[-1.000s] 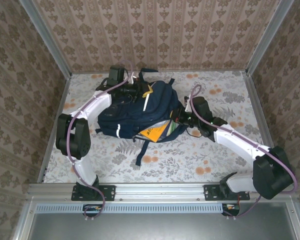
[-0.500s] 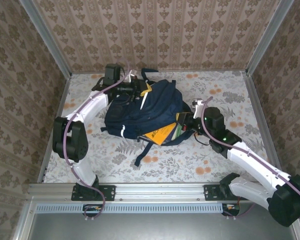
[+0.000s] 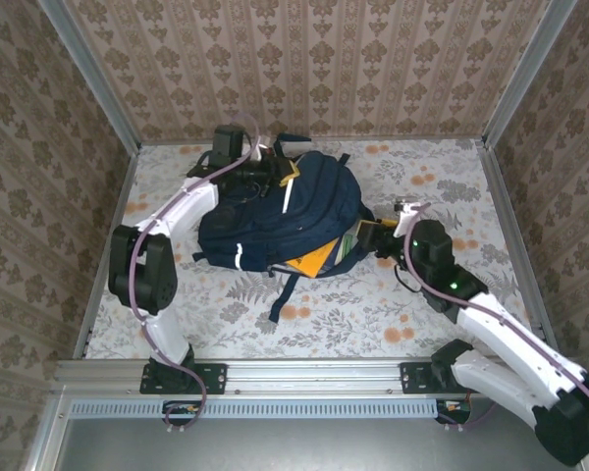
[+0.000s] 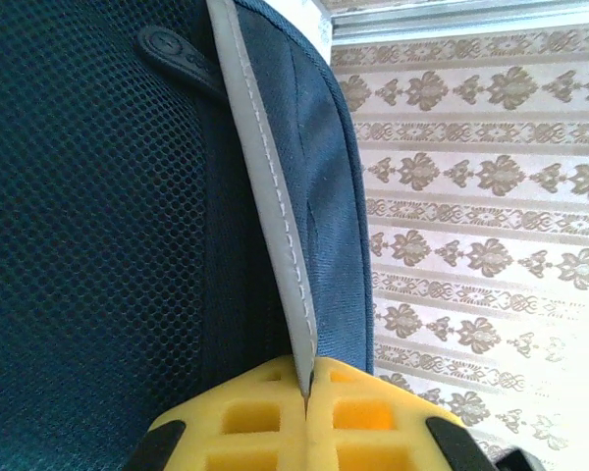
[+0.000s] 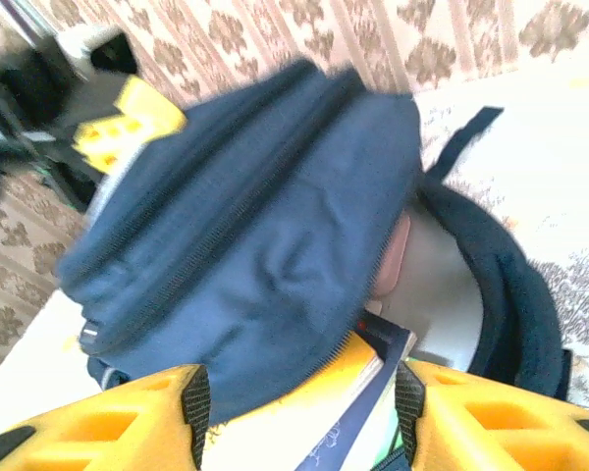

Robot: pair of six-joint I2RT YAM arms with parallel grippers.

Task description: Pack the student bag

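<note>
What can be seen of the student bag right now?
The student bag is navy fabric with white reflective stripes. It lies on the table, with a strap trailing toward the arms' bases. Its mouth faces right, with a yellow book sticking out. The left gripper has its jaws shut on a pale stripe at the far end.

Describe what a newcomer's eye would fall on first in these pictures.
The navy student bag lies mid-table, yellow books poking from its near-right opening. The left gripper pinches its grey stripe at the far end; the right gripper sits open just off the bag's right side.
</note>
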